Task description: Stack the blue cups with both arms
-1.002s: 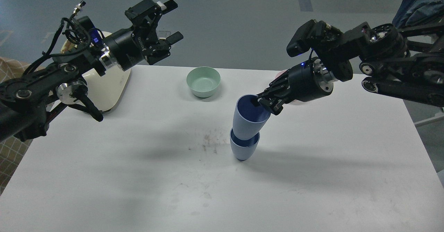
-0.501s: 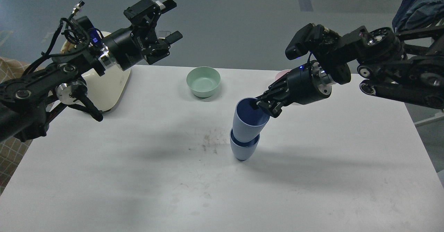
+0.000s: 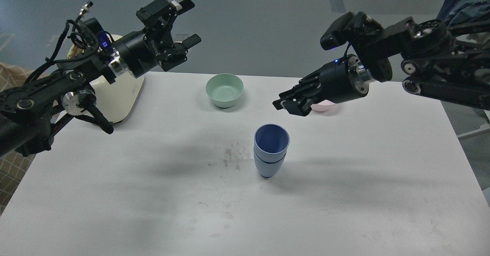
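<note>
left arm (image 3: 57, 83): enters from the left edge, raised above the desk's (image 3: 153, 194) far-left corner, forearm angled up and to the right. left gripper (image 3: 187, 22): held in the air, fingers (image 3: 186, 4) spread wide, nothing between them.

right arm (image 3: 432, 64): enters from the right edge, forearm sloping down and to the left. right gripper (image 3: 285, 106): hangs in the air above and right of the cups, clear of them, tips pointing left and down; seen dark and from the side, its fingers are parted partway; they hold nothing.

blue cups (image 3: 270, 154): count two, nested one inside the other, upright on the desk near its centre. upper cup (image 3: 271, 141): sunk deep, only its rim band and dark interior show. lower cup (image 3: 268, 166): visible from rim to narrow base.

green bowl (image 3: 224, 90): count one, upright, far side of the desk, well apart from the cups.

pink bowl (image 3: 323, 106): count one, mostly hidden behind the right gripper.

cream appliance (image 3: 118, 95): count one, far-left corner of the desk, partly covered by the left arm; its kind is hard to make out.

desk: white, with a smudge of dark specks (image 3: 231, 156) just left of the cups.
</note>
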Motion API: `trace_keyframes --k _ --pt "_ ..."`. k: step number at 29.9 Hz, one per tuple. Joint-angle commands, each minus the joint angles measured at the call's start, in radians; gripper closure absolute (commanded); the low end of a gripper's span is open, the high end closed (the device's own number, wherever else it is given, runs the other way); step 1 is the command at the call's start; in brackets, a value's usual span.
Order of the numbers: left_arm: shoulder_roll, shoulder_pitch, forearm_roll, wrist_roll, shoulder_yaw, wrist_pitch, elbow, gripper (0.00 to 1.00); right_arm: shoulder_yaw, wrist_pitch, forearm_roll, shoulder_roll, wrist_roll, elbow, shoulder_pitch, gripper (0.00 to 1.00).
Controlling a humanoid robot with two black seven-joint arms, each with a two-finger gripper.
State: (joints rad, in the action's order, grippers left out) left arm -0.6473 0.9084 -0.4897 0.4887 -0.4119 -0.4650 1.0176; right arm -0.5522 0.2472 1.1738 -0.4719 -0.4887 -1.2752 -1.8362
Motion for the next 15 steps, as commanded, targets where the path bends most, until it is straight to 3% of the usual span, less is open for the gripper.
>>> trace_keyframes --k 1,2,4,8,15 --pt "0.0 -0.005 0.0 0.0 -0.018 0.0 -0.008 0.02 0.044 0.0 -0.091 -0.091 0.0 0.007 -0.046 0.37" --pt "0.0 -0.006 0.0 0.0 -0.018 0.002 -0.008 0.02 0.055 0.0 -0.104 -0.112 0.0 0.007 -0.052 0.32" --pt "0.0 -0.006 0.0 0.0 -0.019 0.006 -0.013 0.02 0.098 -0.002 -0.161 -0.197 0.0 0.013 -0.058 0.04" --pt "0.001 -0.008 0.0 0.0 -0.028 0.048 -0.013 0.02 0.132 -0.003 -0.239 -0.29 0.0 0.054 -0.051 0.01" --pt "0.02 -0.026 0.017 0.0 -0.16 0.172 -0.025 0.02 0.241 -0.055 -0.332 -0.461 0.0 0.109 0.014 0.0"
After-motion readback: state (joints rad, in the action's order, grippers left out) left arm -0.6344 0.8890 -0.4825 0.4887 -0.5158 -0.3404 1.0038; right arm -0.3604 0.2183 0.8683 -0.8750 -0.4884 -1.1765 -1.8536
